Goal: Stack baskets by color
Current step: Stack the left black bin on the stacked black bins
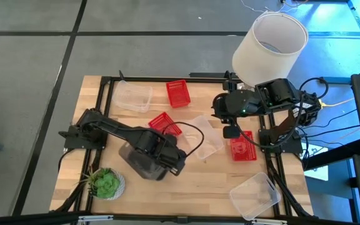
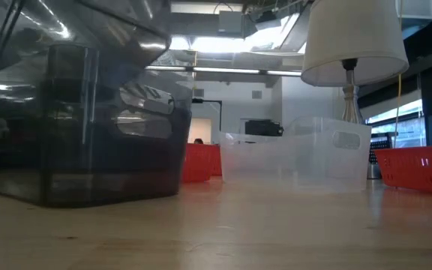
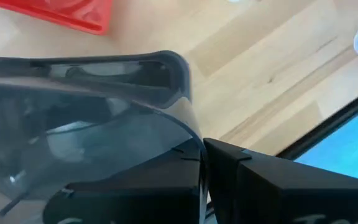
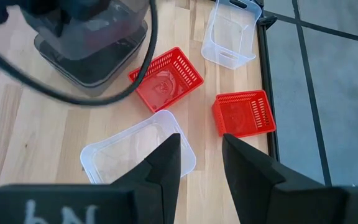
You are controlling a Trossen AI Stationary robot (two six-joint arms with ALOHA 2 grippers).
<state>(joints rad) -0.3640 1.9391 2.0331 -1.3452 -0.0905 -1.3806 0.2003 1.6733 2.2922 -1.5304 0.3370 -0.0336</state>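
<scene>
Clamped together, my left gripper (image 1: 175,164) pinches the wall of the dark grey basket (image 1: 141,164) near the table's (image 1: 192,187) front, beside a potted plant (image 1: 104,182). Right gripper (image 1: 231,132) hangs with fingers apart between a clear basket (image 1: 206,139) and red basket (image 1: 243,147).

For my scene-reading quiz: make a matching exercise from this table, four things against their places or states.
Things:
1. lampshade
2. plant
3. left gripper
4. right gripper

Places or states:
A. shut, at the grey basket stack
B. near-left corner of the table
C. open, above a red basket
D. far-right corner, behind the right arm

Pairs: 1-D, 2-B, 3-A, 4-C
</scene>
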